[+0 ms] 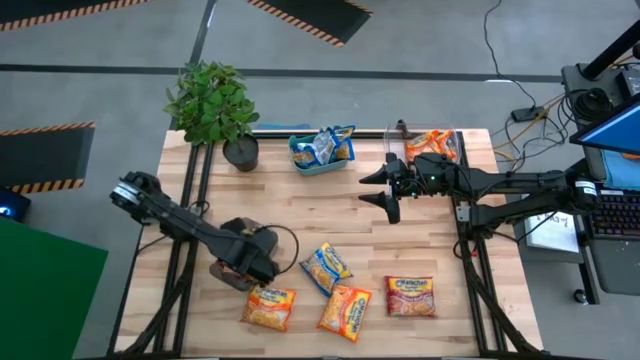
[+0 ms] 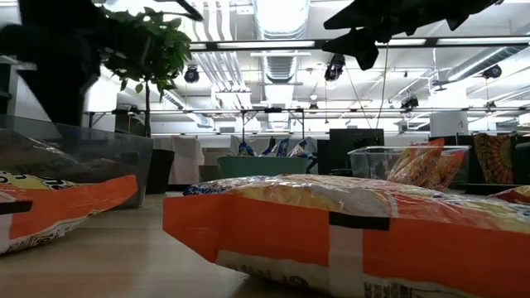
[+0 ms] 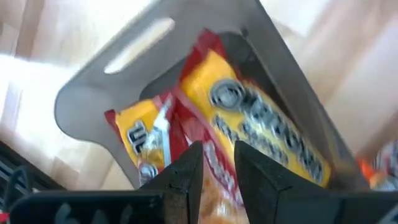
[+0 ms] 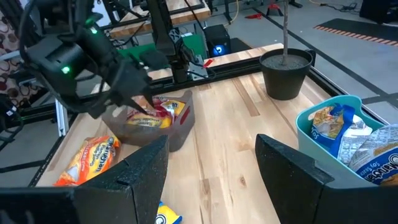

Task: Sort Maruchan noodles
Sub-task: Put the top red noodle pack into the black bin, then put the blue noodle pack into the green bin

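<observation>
My left gripper [image 3: 217,171] points steeply down into a grey clear bin [image 4: 180,127] at the table's near left and is part open over a red-and-yellow Maruchan packet [image 3: 261,124]. A second red-and-yellow packet [image 3: 140,134] lies beside it in the bin. Lying flat on the table near the front edge are two orange packets [image 1: 268,306] [image 1: 345,310], a blue-and-yellow one [image 1: 325,267] and a red one [image 1: 410,297]. My right gripper [image 4: 211,174] hangs open and level, high over the table's far middle [image 1: 385,192], and holds nothing. My left gripper holds its two fingers apart above the red-and-yellow packet, over a red-and-white edge part [image 3: 217,163]; which end that is I cannot tell. The fingers come from above, pointing steeply down. The packet lies slanted inside the bin, next to the other packet.
A teal tray [image 1: 320,152] with blue packets stands at the far middle, and a clear bin [image 1: 432,145] with orange packets at the far right. A potted plant [image 1: 215,105] stands at the far left. Bare wood lies between the trays and the front packets.
</observation>
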You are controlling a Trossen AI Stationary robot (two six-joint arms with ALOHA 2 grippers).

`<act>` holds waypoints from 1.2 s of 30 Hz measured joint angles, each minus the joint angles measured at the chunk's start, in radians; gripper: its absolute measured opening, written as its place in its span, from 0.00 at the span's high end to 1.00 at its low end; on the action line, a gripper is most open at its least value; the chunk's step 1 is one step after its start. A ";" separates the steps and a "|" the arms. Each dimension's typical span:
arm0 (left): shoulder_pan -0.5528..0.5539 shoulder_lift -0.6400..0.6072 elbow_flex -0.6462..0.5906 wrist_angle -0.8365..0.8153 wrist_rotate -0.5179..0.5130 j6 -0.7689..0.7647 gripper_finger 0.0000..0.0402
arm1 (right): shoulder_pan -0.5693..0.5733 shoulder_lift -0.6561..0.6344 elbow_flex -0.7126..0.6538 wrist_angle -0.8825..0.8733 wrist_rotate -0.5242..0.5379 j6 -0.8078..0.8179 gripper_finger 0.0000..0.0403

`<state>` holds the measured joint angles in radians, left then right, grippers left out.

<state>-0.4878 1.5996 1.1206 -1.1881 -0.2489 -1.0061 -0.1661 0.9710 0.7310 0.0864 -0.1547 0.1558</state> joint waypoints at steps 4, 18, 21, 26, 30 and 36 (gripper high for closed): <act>-0.059 -0.017 -0.021 -0.005 0.021 0.031 0.82 | 0.000 0.000 0.000 0.000 0.000 0.000 0.43; -0.104 -0.030 -0.053 0.014 0.055 -0.026 0.91 | 0.000 0.000 0.000 0.000 0.000 0.001 0.43; -0.108 -0.046 -0.036 -0.081 0.015 -0.032 0.91 | 0.000 0.000 0.000 0.000 0.000 0.001 0.43; -0.108 -0.064 -0.093 -0.061 -0.045 -0.040 0.91 | 0.000 0.000 0.000 -0.001 0.000 0.001 0.43; -0.108 -0.064 -0.154 0.003 -0.047 -0.091 0.91 | 0.000 0.000 0.000 -0.001 0.000 0.010 0.43; -0.109 -0.094 -0.088 -0.009 -0.119 -0.105 0.91 | 0.001 0.000 0.000 -0.040 -0.003 0.126 0.43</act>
<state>-0.5970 1.5058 1.0321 -1.1966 -0.3680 -1.1108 -0.1656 0.9710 0.7307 0.0460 -0.1574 0.2823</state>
